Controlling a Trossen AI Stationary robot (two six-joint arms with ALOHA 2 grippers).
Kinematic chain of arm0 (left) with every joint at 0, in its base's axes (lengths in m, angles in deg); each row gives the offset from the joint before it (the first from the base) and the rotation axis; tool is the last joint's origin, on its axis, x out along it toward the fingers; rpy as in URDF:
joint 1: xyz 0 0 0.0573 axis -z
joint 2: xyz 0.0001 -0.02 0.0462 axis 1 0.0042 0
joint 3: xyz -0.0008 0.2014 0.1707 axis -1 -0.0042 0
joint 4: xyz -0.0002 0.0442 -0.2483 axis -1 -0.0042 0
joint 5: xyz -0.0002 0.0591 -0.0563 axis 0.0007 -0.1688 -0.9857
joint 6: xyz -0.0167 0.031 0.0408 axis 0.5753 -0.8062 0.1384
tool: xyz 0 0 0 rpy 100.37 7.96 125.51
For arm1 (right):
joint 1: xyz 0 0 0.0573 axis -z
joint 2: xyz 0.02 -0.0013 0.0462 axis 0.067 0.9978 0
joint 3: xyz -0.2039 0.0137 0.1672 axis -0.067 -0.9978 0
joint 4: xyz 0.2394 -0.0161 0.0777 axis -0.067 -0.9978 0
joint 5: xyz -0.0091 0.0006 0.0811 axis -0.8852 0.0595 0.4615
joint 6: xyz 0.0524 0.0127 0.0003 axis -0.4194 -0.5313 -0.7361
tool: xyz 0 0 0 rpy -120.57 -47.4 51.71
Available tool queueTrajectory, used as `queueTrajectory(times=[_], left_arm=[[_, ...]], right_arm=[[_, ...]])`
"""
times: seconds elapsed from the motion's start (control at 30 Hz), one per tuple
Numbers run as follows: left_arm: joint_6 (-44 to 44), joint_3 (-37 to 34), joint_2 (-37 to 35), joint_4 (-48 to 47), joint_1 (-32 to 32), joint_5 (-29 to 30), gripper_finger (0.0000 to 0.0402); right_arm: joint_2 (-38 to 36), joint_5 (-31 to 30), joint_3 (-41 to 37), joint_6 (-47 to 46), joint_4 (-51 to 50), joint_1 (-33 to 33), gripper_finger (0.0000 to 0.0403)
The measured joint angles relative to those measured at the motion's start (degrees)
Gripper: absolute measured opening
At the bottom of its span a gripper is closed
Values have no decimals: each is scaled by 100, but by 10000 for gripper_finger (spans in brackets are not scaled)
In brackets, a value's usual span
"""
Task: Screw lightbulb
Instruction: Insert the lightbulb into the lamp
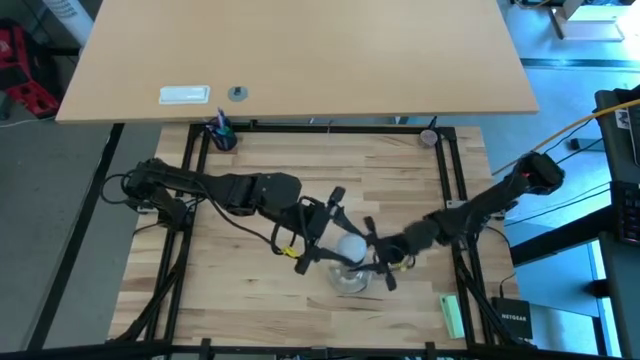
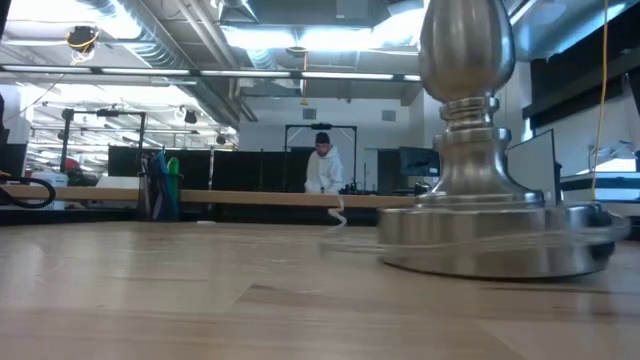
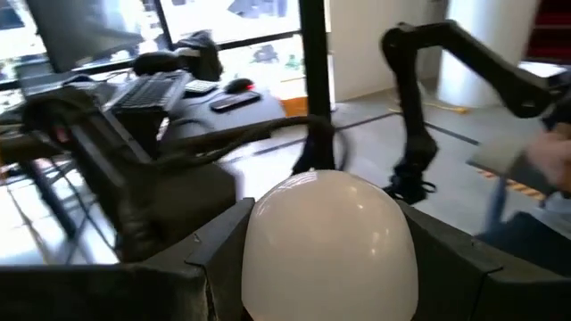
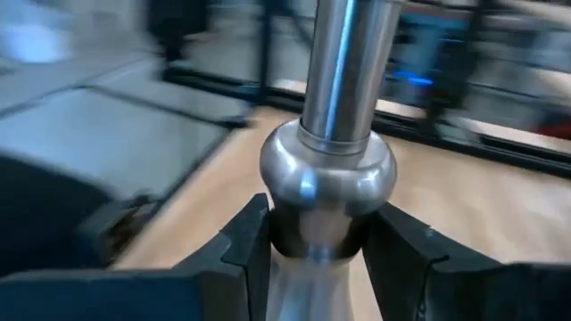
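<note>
From above, you have both arms meeting at the near-centre of the table (image 1: 250, 170): the left gripper (image 1: 325, 235) comes in from the left and carries the lightbulb (image 1: 350, 245), whose white globe sits directly over the round silver stand (image 1: 350, 280), while the right gripper (image 1: 385, 262) reaches in from the right at the stand itself. At table height you see only the stand's (image 2: 500, 230) wide base and bulging stem standing upright on the wood; the socket top, the bulb and both grippers are out of that picture, and a person (image 2: 322, 165) stands far behind. Through the left wrist, your fingers (image 3: 223, 245) are closed on the lightbulb's (image 3: 330, 245) frosted globe, one each side; its screw base is hidden below, so I judge its long axis to run vertical, down toward the socket. Through the right wrist, your fingers (image 4: 250, 236) clamp the stand's (image 4: 328, 174) rounded collar, stem upright between them. So the right arm is the one to turn, the left only steadies; whether the threads have engaged, you cannot tell here.
</note>
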Motion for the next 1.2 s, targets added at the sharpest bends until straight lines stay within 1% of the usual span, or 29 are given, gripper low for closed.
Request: queueTrajectory(times=[0.1,0.13,0.2,0.27,0.33,0.5,0.53,0.57,0.63,0.7,0.77,0.83,0.93,1.0,1.1,1.2], left_arm=[[-135,6,0,-136,-46,-124,221],[-148,8,0,-167,-76,-159,221],[-132,7,-5,-224,-137,-322,221],[-100,7,-4,-232,-182,-458,221],[-68,7,-4,-229,-203,-471,221],[136,4,-9,-272,-238,-385,221],[162,4,-11,-272,-236,-283,221],[167,4,-11,-267,-234,-170,221],[217,4,-7,-222,-233,24,221],[301,4,-9,-234,-213,262,221],[341,6,-9,-222,-192,516,221],[356,7,-9,-215,-160,709,221],[361,4,-7,-173,-117,965,221],[392,4,-4,-135,-113,1167,221],[477,4,-4,-136,-116,1411,221],[497,4,-4,-123,-116,1524,221]], right_arm=[[24,1718,0,61,61,615,138],[43,2089,0,79,78,785,138],[61,2526,0,118,91,1044,138],[63,2724,0,124,90,1177,138],[63,2750,2,97,88,1225,138],[60,2386,33,-341,-53,1205,138],[42,2353,44,-489,-121,1205,149],[-12,2275,48,-681,-215,1205,170],[-199,1968,79,-1054,-422,1198,227],[-515,1528,79,-1361,-892,1159,278],[-888,992,79,-1579,-1484,1025,314],[-1274,378,74,-1798,-2002,809,332],[-1701,-614,76,-2215,-2557,305,335],[-1738,-1178,74,-2420,-2686,-94,327],[-1505,-1985,66,-2670,-2545,-717,308],[-959,-3072,57,-2698,-2160,-1221,285]])
